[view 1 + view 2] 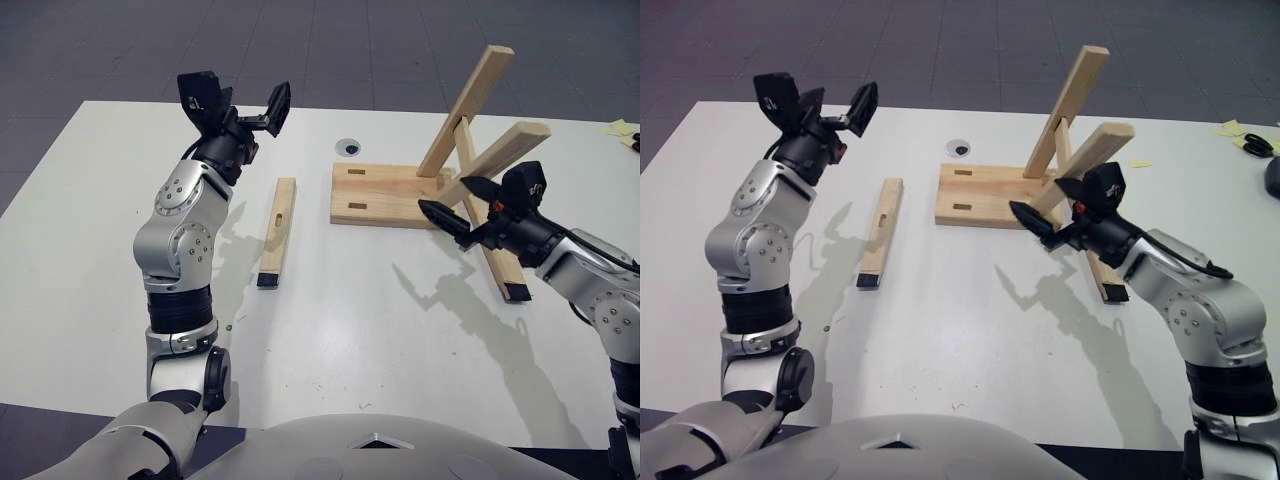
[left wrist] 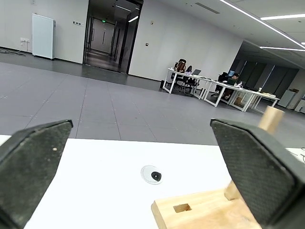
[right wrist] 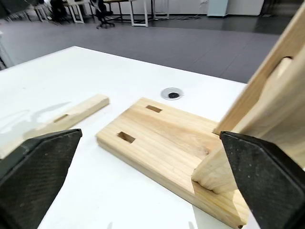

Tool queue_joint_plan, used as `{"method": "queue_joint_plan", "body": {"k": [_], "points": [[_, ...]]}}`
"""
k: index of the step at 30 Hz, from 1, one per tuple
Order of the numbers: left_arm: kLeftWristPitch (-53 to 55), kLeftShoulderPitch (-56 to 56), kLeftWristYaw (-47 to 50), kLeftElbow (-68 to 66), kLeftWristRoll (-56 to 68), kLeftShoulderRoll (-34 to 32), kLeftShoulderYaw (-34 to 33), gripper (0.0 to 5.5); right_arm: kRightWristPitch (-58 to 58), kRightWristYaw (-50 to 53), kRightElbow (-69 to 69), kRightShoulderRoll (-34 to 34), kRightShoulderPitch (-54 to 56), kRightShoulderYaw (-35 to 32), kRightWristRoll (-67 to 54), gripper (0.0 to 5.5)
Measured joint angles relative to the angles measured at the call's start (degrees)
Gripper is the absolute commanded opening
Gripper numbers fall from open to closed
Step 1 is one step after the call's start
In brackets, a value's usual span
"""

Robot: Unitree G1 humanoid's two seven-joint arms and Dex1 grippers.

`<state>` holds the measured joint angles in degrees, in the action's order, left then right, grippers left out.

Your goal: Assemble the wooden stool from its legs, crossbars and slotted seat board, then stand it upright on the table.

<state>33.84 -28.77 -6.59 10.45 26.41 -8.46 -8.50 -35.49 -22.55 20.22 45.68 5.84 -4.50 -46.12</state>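
Lying flat just above frame centre, the seat board [image 1: 375, 195] has two open slots at its left end. At its right end two legs [image 1: 465, 105] stick up, leaning right, w/ a third piece [image 1: 497, 255] sloping down toward lower right. One loose leg [image 1: 278, 228] lies left of the board on the table [image 1: 350, 330]. L gripper [image 1: 240, 100], upper left, is raised off the table, fingers spread wide, empty. R gripper [image 1: 446, 196] hangs at the board's right end beside the legs, fingers apart, nothing gripped.
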Motion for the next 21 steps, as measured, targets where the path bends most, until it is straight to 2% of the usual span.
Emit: {"method": "queue_joint_plan", "body": {"k": [4,8,13,18,21], "points": [[-0.08,0.00,-0.20,-0.56,-0.39,-0.03,0.03,5.39,0.12,-2.48,0.99,-0.76,-2.83,3.54,4.80,5.40],[-0.21,0.01,-0.32,-0.56,-0.47,0.22,0.30,5.39,-1.19,0.57,0.09,-3.92,-5.98,5.07,9.62,5.40],[-0.24,0.01,-0.46,-0.57,-0.62,0.21,0.60,5.39,-2.50,9.42,-6.83,-10.12,-3.73,0.29,14.02,5.40],[-0.28,0.01,-0.60,-0.69,-1.10,0.28,0.71,5.39,-0.15,12.53,-11.16,-15.12,3.31,-2.52,16.19,5.40],[-0.33,0.01,-0.72,-0.82,-1.52,0.48,0.86,5.40,1.29,13.46,-14.79,-17.37,6.57,-2.91,18.00,5.00]]}}
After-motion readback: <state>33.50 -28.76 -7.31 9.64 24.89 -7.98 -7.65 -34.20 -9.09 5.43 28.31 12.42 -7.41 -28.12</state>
